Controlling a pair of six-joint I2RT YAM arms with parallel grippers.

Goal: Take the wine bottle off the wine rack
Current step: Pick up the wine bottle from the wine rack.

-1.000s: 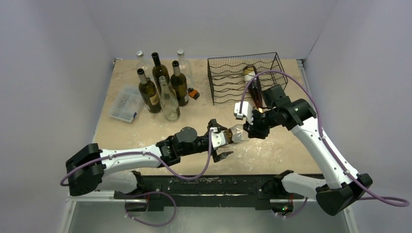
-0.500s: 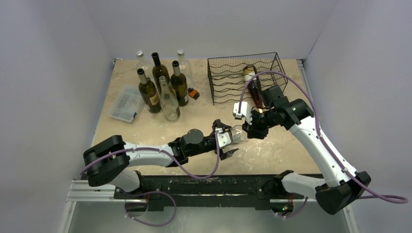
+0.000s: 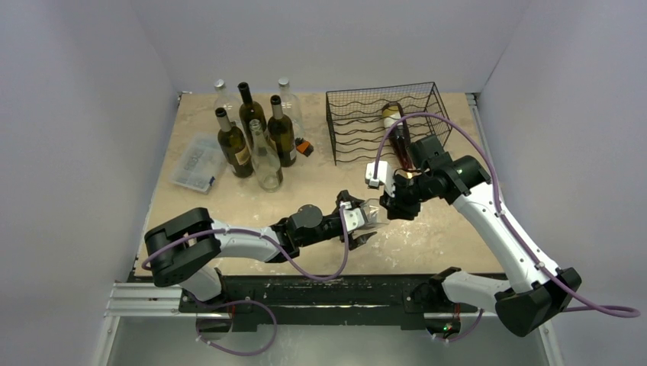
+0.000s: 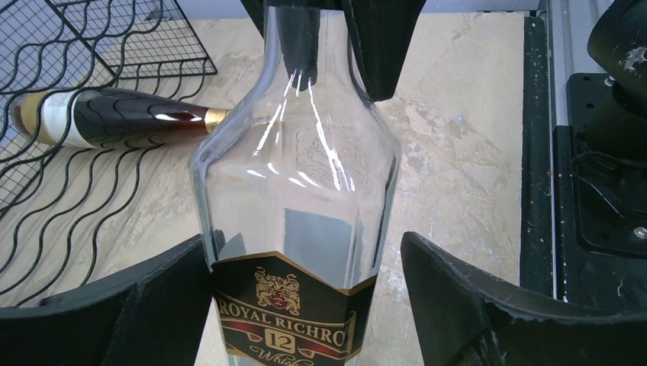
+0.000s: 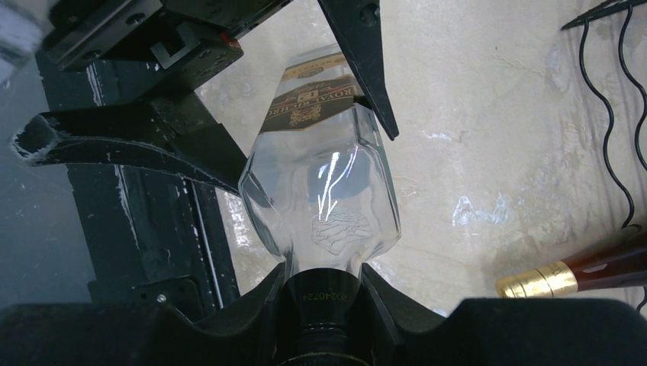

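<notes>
Two end effectors meet on one clear bottle (image 5: pixel 320 191), which hangs in the air above the tabletop (image 3: pixel 229 202), near the rack (image 3: pixel 347 130) but apart from it. The right end effector (image 5: pixel 320 293) is clenched on its neck, close to the shoulder. The left end effector (image 4: pixel 304 242) is released, with its fingers (image 4: pixel 152 305) spread on both sides of the lower body at the label, one just beside the glass and the other apart from it. I judge this bottle to be stiff, smooth, slippery glass that would break if it falls. It looks empty, so it is probably light, but carried by the neck alone it can swing or turn. The better place for a second hold is the broad lower body, on the paper label, where the pads should slip less. One dark bottle (image 3: pixel 397 130) with gold foil lies in the rack, its neck pointing out toward the arms; it may be full and heavy, and the neck is the part free to take. At the far left are six standing bottles (image 3: pixel 263 156), three dark and three clear. So I count eight bottles, one rack, one plastic box (image 3: pixel 194 162) and one small orange and black thing (image 3: pixel 305 146) beside the standing group.
</notes>
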